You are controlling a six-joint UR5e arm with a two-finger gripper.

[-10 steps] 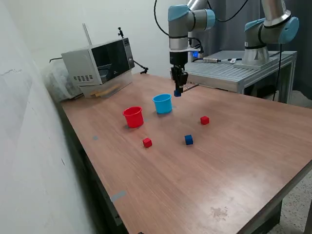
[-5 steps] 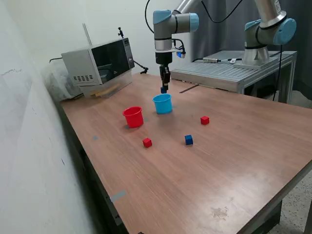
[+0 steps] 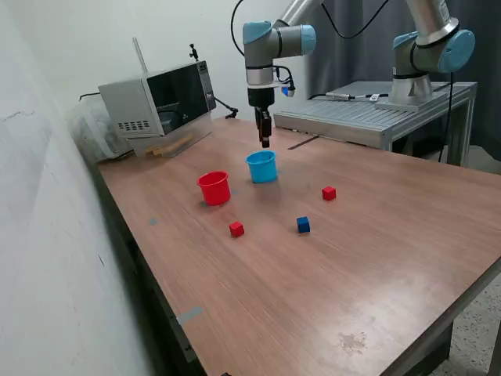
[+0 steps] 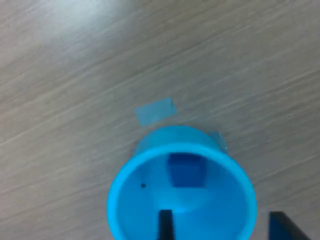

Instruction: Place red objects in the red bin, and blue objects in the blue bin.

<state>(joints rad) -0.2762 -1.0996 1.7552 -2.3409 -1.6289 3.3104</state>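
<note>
My gripper (image 3: 264,142) hangs straight above the light-blue cup (image 3: 261,167), open and empty. In the wrist view its two dark fingertips (image 4: 164,222) stand apart over the cup (image 4: 125,200), and a dark-blue cube (image 4: 186,170) lies inside it. The red cup (image 3: 214,188) stands beside the blue cup, toward the exterior view's left. On the table lie two red cubes (image 3: 236,229) (image 3: 329,193) and another dark-blue cube (image 3: 303,225), all nearer the camera than the cups.
A microwave (image 3: 156,100) sits at the table's back left. A second arm (image 3: 429,51) stands on a metal bench (image 3: 376,113) behind the table. A strip of pale tape (image 4: 155,111) is stuck to the wood just beyond the blue cup.
The gripper carried a dark-blue cube leftward to above the blue cup, then opened. The cube has left the fingers and is now in the cup.
</note>
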